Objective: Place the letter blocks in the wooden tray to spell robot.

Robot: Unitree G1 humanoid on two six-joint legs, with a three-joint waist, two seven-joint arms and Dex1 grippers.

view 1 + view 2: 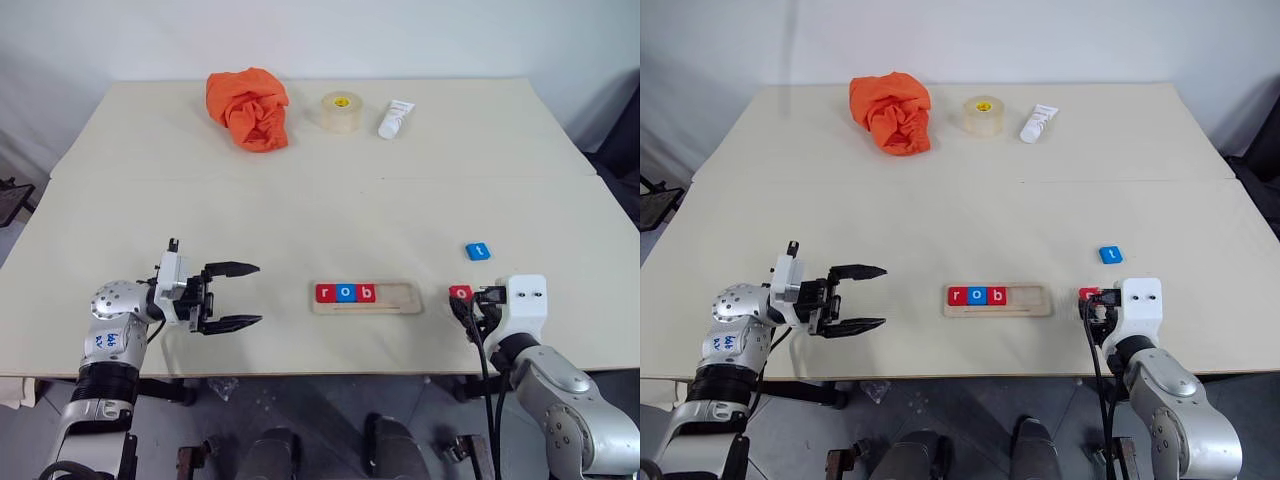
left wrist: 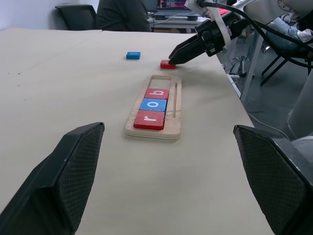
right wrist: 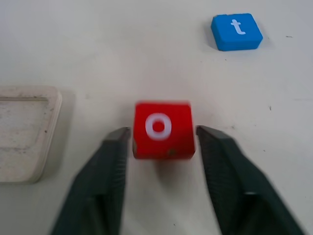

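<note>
While tray half-empty, red o sits beside.

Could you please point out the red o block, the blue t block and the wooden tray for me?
red o block (image 3: 163, 130), right wrist view, on its top face by the white letter.
blue t block (image 1: 478, 251), left eye view, middle of its top.
wooden tray (image 1: 397, 297), left eye view, bare end right of the blocks.

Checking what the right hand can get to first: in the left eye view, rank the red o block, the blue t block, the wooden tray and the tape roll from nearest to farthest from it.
1. Red o block, at the right hand fingertips.
2. Blue t block, just beyond it.
3. Wooden tray, toward the table's middle.
4. Tape roll, at the far edge.
</note>
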